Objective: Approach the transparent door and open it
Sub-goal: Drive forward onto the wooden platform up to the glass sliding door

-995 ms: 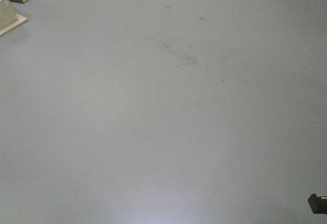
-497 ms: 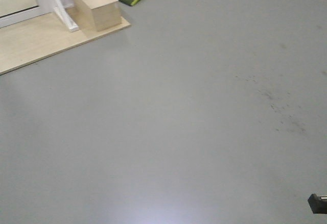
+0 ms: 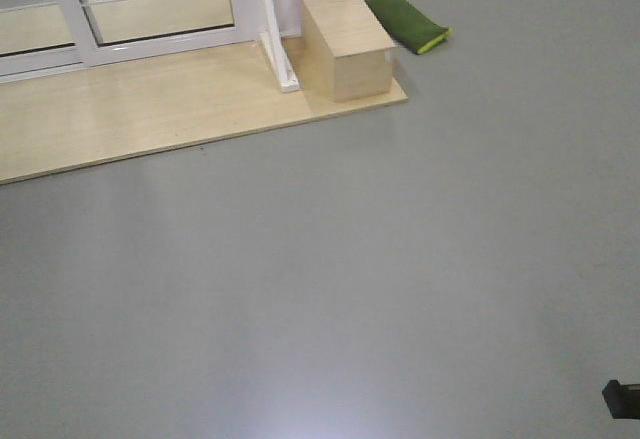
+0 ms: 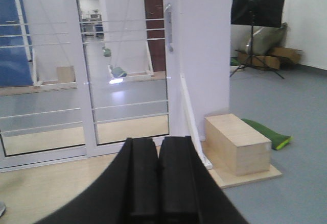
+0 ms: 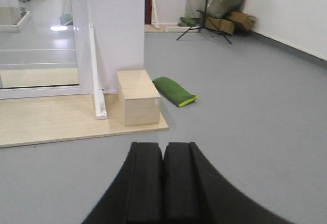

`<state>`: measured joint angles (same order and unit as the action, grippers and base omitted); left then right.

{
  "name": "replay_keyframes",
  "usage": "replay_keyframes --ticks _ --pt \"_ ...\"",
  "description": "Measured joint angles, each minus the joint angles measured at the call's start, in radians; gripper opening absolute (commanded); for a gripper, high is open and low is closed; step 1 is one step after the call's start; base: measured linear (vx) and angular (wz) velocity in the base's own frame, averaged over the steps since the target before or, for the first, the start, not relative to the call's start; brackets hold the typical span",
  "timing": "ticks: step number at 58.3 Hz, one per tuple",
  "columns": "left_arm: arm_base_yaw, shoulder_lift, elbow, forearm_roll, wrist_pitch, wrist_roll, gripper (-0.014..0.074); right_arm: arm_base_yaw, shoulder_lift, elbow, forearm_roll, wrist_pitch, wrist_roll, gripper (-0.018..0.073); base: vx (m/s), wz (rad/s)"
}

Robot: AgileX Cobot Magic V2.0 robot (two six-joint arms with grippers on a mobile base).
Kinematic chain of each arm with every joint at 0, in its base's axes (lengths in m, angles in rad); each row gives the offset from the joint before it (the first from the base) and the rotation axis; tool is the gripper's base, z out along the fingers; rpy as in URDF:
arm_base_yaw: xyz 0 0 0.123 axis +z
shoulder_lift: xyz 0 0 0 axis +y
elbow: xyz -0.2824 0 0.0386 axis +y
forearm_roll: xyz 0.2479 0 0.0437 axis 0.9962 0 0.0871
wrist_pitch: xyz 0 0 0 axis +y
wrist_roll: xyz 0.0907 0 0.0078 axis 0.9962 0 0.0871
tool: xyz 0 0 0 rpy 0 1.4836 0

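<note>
My left gripper (image 4: 158, 180) and right gripper (image 5: 163, 183) are both pressed together, empty. Ahead, well apart, stands the transparent door (image 4: 125, 71), looking shut, its handle (image 4: 168, 26) beside the white wall (image 4: 199, 55). I'm on the approach; next I'd drive closer, squaring up to that handle.

Closed fingers (image 4: 144, 178) before transparent door (image 4: 127, 81)

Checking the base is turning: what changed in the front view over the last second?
The view swung left: wooden box, green cushion and platform slid right and down, and the glass door came into view. The dark part at bottom right stayed put.
</note>
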<state>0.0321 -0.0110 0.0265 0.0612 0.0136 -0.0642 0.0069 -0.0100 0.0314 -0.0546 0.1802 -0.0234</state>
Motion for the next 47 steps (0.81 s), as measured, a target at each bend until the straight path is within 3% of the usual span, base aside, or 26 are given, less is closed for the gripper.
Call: replay_keyframes --ticks 26,47 --pt "0.000 0.000 0.000 0.000 0.000 0.000 -0.0006 0.000 0.000 0.000 0.000 0.000 0.000 -0.0005 0.74 0.45" --pt "0.000 0.000 0.000 0.000 0.000 0.000 -0.0006 0.000 0.000 0.000 0.000 0.000 0.000 -0.0005 0.75 0.23"
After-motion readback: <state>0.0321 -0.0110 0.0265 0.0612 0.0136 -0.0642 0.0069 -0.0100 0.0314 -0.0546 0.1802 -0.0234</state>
